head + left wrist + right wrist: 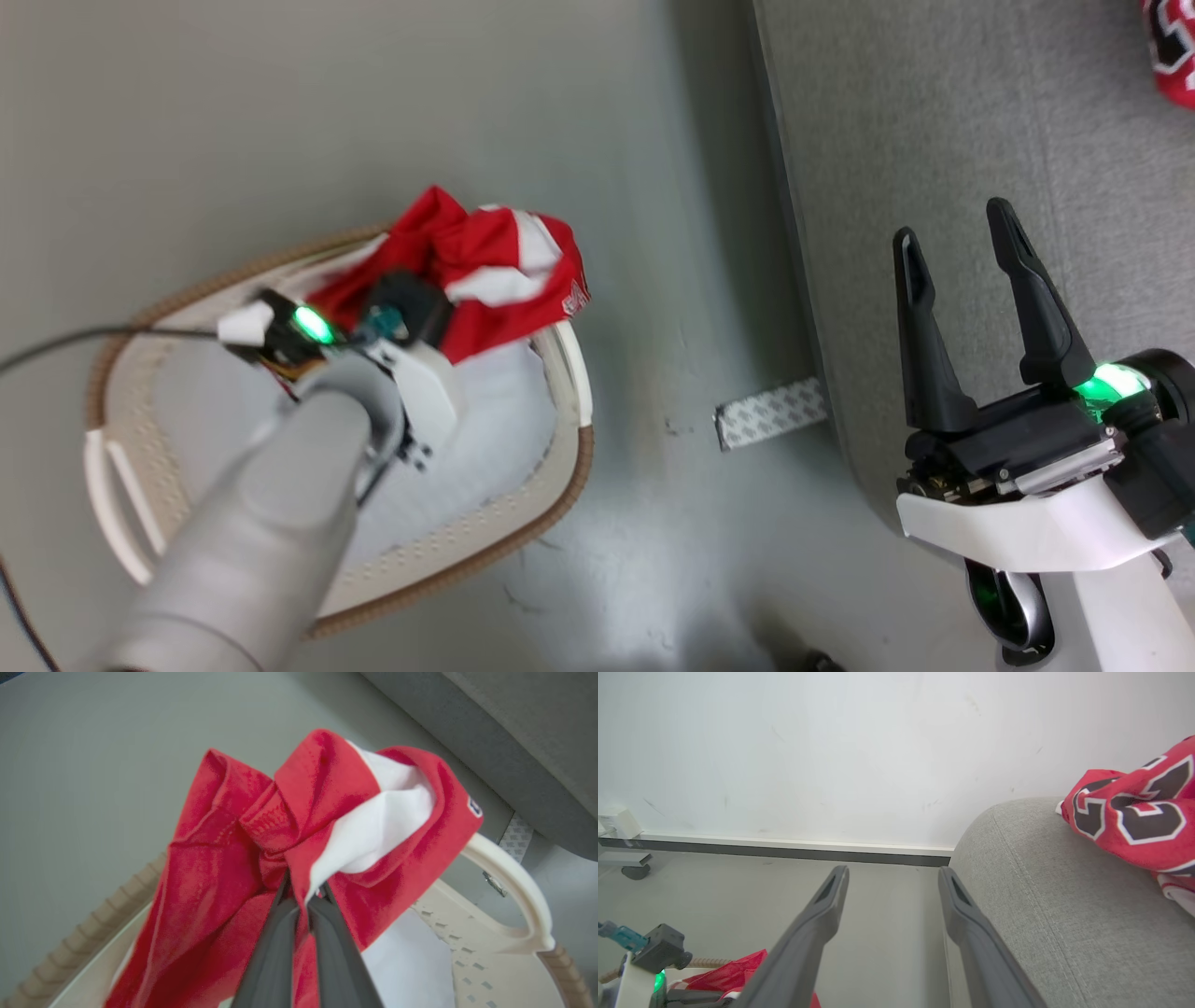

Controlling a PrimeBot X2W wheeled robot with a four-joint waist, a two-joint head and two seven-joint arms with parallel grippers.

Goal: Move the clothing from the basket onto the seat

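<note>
clothing (210, 858) pinched in left end effector (303, 891), held above basket (511, 872) to clear its rim; right end effector (952, 224) spread, empty.

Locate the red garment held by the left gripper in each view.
Head view: red garment left of centre, over the basket's upper rim.
Left wrist view: centre, pinched by the left gripper.
Right wrist view: bottom left corner.
Shared landmark: grey sofa, on the right in all three.
</note>
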